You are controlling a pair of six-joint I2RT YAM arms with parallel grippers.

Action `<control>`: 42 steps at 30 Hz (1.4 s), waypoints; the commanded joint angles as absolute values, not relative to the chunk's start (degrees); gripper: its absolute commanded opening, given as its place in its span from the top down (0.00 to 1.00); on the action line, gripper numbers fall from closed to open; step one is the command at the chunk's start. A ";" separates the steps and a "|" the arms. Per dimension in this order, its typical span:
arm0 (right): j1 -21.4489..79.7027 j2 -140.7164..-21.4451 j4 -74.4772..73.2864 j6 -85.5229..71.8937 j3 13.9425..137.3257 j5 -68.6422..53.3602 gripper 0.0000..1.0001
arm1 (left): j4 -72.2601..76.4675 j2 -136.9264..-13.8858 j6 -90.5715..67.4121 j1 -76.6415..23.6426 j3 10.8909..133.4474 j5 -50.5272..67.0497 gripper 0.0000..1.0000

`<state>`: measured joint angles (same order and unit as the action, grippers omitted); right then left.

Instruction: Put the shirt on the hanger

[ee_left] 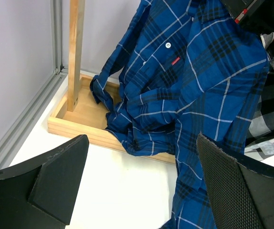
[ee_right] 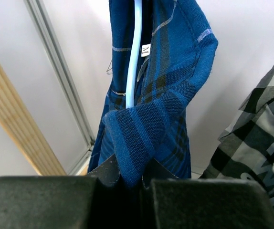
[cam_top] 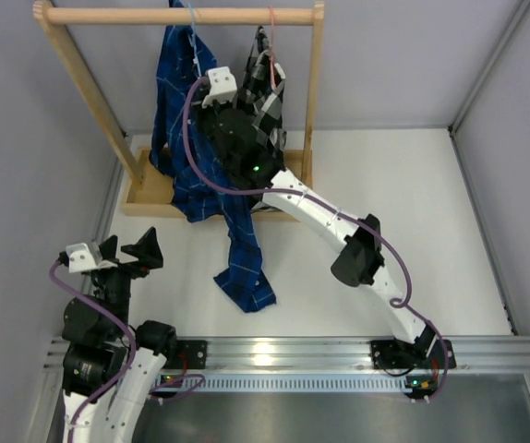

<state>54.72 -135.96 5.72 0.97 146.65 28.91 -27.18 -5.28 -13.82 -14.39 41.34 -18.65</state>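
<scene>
Pinching a fold of the shirt (ee_right: pixel 146 124) below the hanger (ee_right: pixel 136 47), the right gripper (ee_right: pixel 130 179) is clenched; the left gripper (ee_left: pixel 142 143) stands released.

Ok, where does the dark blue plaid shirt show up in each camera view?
Top external: shirt hangs upper left, its tail trailing onto the table.
Left wrist: shirt fills centre and right.
Right wrist: shirt top centre, a fold pinched in the right claw.
Shared landmark: the checked shirt to its right.
</scene>
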 commanded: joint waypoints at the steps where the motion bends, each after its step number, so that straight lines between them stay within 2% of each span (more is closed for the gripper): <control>1: 56.16 -134.56 14.50 1.49 146.61 31.81 1.00 | -25.49 -5.63 -13.53 -14.06 41.31 -17.75 0.02; 12: 57.57 -131.66 12.04 2.64 143.17 31.21 0.99 | -25.58 -5.45 -13.36 -14.06 41.31 -17.75 0.02; 14: 57.66 -131.57 11.52 3.07 143.26 30.94 0.85 | -25.49 -5.54 -13.36 -14.06 41.22 -17.58 0.02; 20: 57.13 -131.92 11.60 3.60 143.61 30.15 0.79 | -25.49 -5.54 -13.27 -14.06 41.31 -17.40 0.02; 21: 57.13 -131.92 11.51 3.69 143.61 30.15 0.75 | -25.58 -5.54 -13.27 -14.06 41.31 -17.40 0.02; 23: 57.48 -131.40 11.16 4.04 143.61 30.15 0.59 | -25.58 -5.54 -13.27 -14.06 41.31 -17.40 0.02; 25: 58.18 -129.74 10.29 4.65 143.26 29.71 0.50 | -25.58 -5.62 -13.18 -14.06 41.31 -17.40 0.02; 29: 61.34 -123.41 9.84 7.21 138.19 29.88 0.45 | -25.49 -6.06 -13.27 -14.06 41.31 -17.49 0.02; 32: 63.19 -117.52 9.50 7.38 133.70 30.67 0.35 | -25.49 -6.06 -13.53 -14.06 41.31 -18.54 0.02; 35: 64.95 -112.86 5.38 7.73 131.67 32.43 0.17 | -25.75 -6.59 -14.67 -14.06 41.48 -20.03 0.02; 36: 65.30 -111.81 3.53 7.65 131.57 32.95 0.06 | -26.27 -7.03 -15.20 -13.98 41.83 -21.61 0.02; 37: 65.91 -109.45 0.21 7.56 131.31 33.31 0.01 | -26.54 -7.38 -15.73 -13.97 41.92 -22.49 0.02; 42: 67.67 -99.34 -9.13 7.91 122.37 33.31 0.01 | -27.51 -13.07 -17.23 -13.10 42.98 -23.65 0.02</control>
<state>67.22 -106.26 -1.32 7.14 126.21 31.68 -27.62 -9.08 -15.62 -14.00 41.36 -22.20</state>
